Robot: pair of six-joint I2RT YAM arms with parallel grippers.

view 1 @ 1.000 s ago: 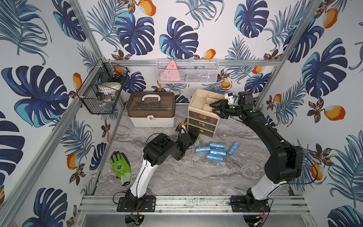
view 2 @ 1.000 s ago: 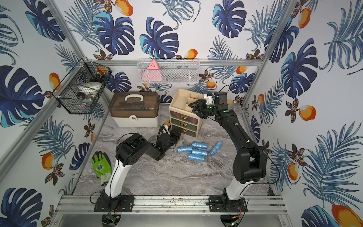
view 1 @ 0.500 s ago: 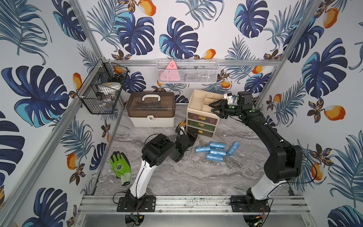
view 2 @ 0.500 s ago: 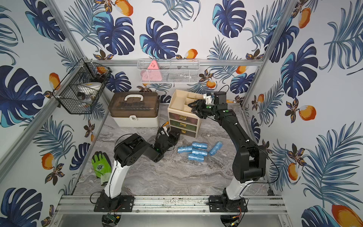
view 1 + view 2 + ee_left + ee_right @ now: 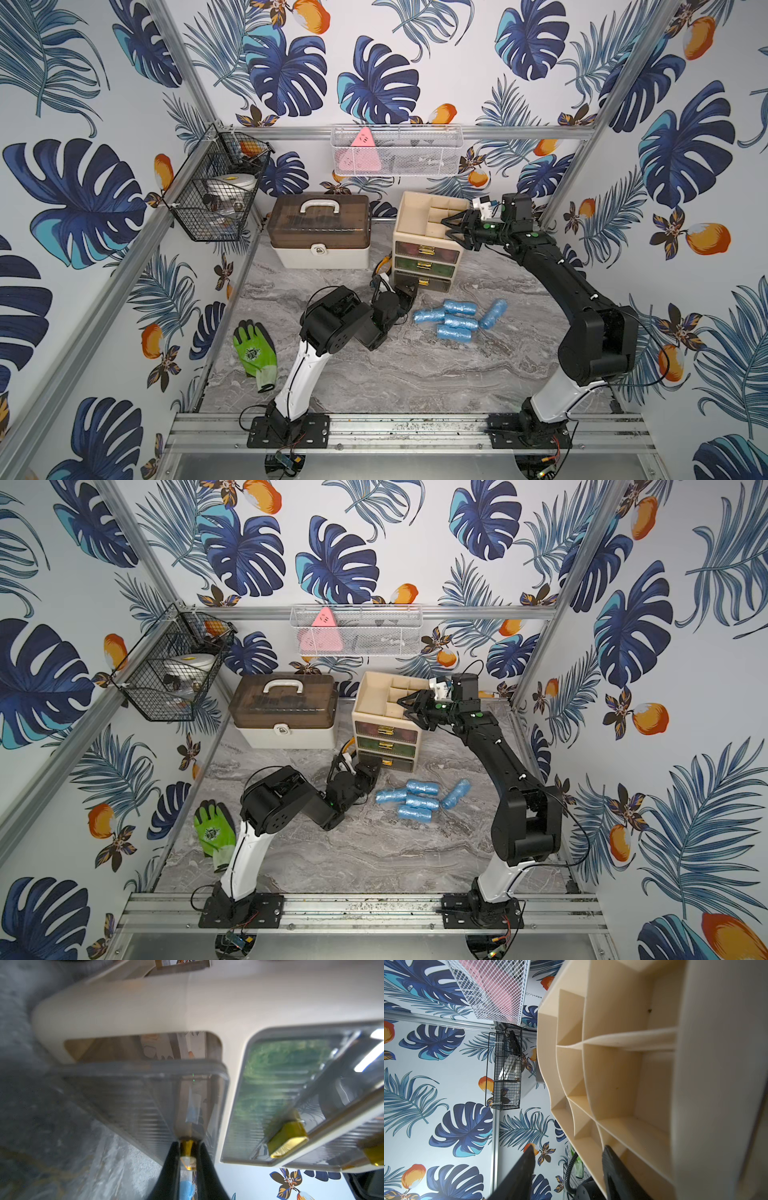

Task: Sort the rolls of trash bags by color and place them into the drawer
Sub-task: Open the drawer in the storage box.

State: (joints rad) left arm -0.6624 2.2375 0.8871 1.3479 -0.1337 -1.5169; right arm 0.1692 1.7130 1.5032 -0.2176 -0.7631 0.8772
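Two arms are busy at the little drawer box (image 5: 419, 237). The left gripper (image 5: 188, 1145) is pinched tight on the gold handle (image 5: 187, 1150) of the bottom drawer (image 5: 135, 1101), and that drawer is part way out. The right gripper (image 5: 454, 232) is up at the top of the box with its jaws apart and nothing in them; one finger is inside a top cubby and one is outside the wall. I think it is there to stop the box from sliding.

To do this well, I would pull the drawer straight out, slow and level, not up or sideways; the handle is small and the pinch could slip off. Pull it far enough that a roll can drop in, but not so far that it comes right out; the other arm should hold the box in place.

The rolls of trash bags (image 5: 455, 320) lie on the table (image 5: 415, 374), just in front of the box and near the left gripper. I count five, all light blue, short and fat, with crinkly shiny wrap. Four lie close together; one lies a bit off to the side, tilted.

Through the clear fronts I see green in the middle drawer (image 5: 280, 1084) and something pinkish in the top drawer (image 5: 428, 250) — so blue is likely meant for the bottom one.
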